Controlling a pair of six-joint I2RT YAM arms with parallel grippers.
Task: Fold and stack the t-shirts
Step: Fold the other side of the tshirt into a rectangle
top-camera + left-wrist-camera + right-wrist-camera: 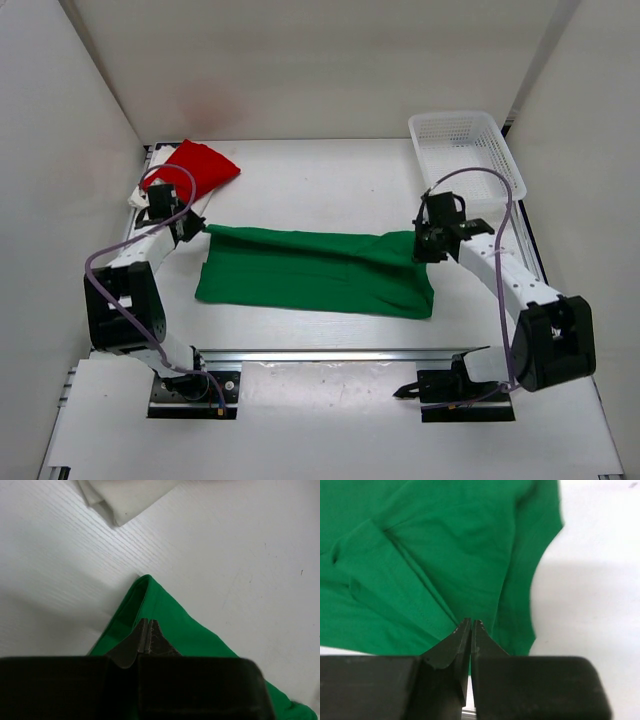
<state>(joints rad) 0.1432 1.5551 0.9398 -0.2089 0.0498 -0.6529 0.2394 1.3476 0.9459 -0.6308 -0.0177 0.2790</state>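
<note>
The green t-shirt (315, 272) lies spread across the middle of the table, its far edge pulled taut between both grippers. My left gripper (196, 228) is shut on its far left corner; the left wrist view shows the jaws (148, 625) pinched on the green cloth (195, 635). My right gripper (426, 246) is shut on the far right corner, where folds of the green shirt (445, 545) run into the closed jaws (471, 624). The red t-shirt (197, 166) lies folded at the back left. The white t-shirt (139, 196) peeks out beside it, and a corner of it shows in the left wrist view (125, 495).
A white plastic mesh basket (498, 150) stands at the back right corner. White walls enclose the table on the left, back and right. A metal rail (330, 355) runs along the near edge between the arm bases.
</note>
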